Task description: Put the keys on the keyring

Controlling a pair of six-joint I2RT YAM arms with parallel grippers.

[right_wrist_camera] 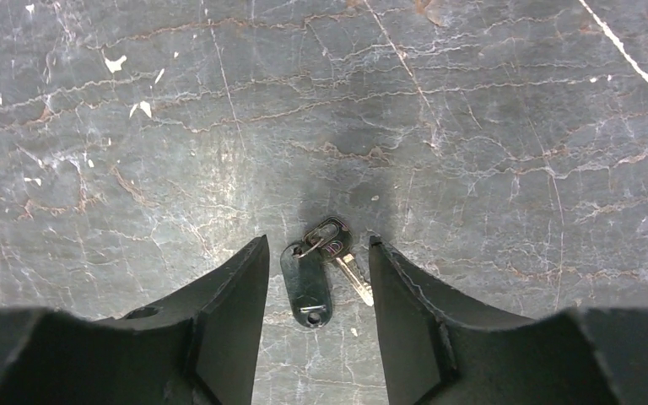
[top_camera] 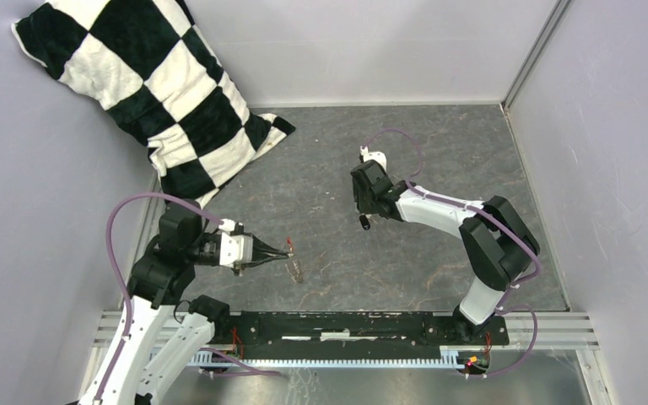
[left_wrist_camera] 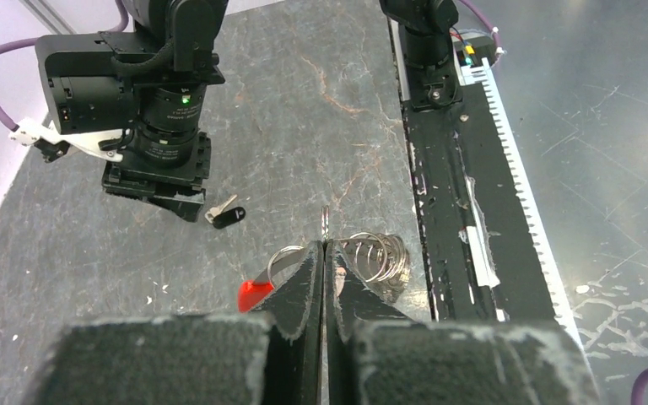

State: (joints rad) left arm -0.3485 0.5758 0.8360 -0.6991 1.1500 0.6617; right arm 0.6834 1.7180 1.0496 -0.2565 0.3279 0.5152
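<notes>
The key point(right_wrist_camera: 319, 272) lies flat on the dark, rust-veined table point(top_camera: 321, 152), right between the spread jaws of the right gripper point(right_wrist_camera: 318, 243) above it. Well apart to its left, the left gripper point(left_wrist_camera: 324, 250) is pressed tight on the keyring point(left_wrist_camera: 377, 255), its red tag point(left_wrist_camera: 254, 296) just beside one finger. Pale walls point(top_camera: 371, 42) close in the scene, and a black-and-white checked cushion point(top_camera: 143, 93) leans in the far left corner.

Shiny metal keyring point(left_wrist_camera: 377, 256), red plastic tag point(left_wrist_camera: 254, 296) (glossy); matt veined table point(left_wrist_camera: 304, 110).
</notes>
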